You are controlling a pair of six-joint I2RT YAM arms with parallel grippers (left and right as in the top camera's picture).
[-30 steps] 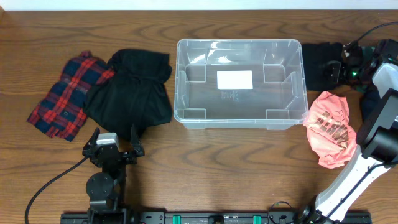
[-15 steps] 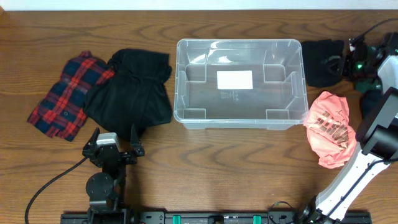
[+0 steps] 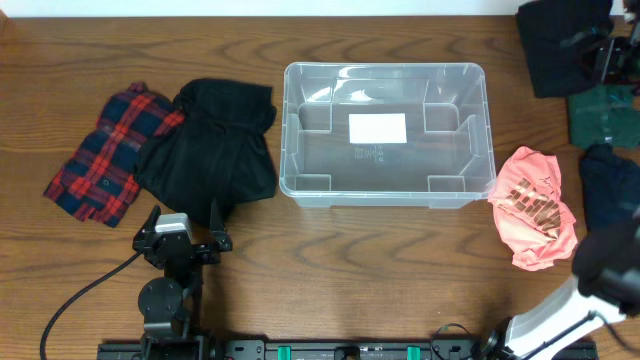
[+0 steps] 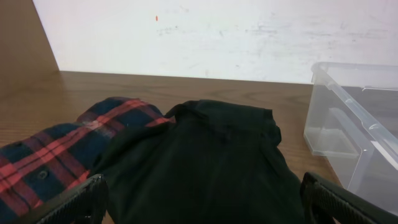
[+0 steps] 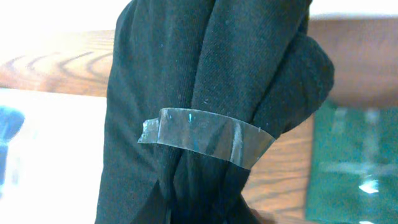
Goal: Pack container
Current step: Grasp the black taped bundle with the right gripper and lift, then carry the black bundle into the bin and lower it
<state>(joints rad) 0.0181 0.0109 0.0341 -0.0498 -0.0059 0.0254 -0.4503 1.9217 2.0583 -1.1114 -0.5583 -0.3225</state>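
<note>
Overhead, the container [image 3: 384, 67], a clear rigid plastic bin with a rounded rim, sits mid-bench holding only the white label on its base; open wood lies in front. Soft clothes flank it: black garment [image 3: 215, 145] and plaid shirt [image 3: 105, 155] left, pink garment [image 3: 535, 205] right. Nearer the front edge, the left gripper [image 3: 183, 225] gapes wide, empty. At the far right corner, the right gripper [image 3: 603, 57] clamps a taped black bundle [image 5: 205, 81].

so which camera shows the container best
The overhead view: it takes in the whole container, rim, base label and all four walls, empty. The left wrist view catches only one end of it at the right edge. The right wrist view is filled by a black bundle; no container can be made out there.
</note>
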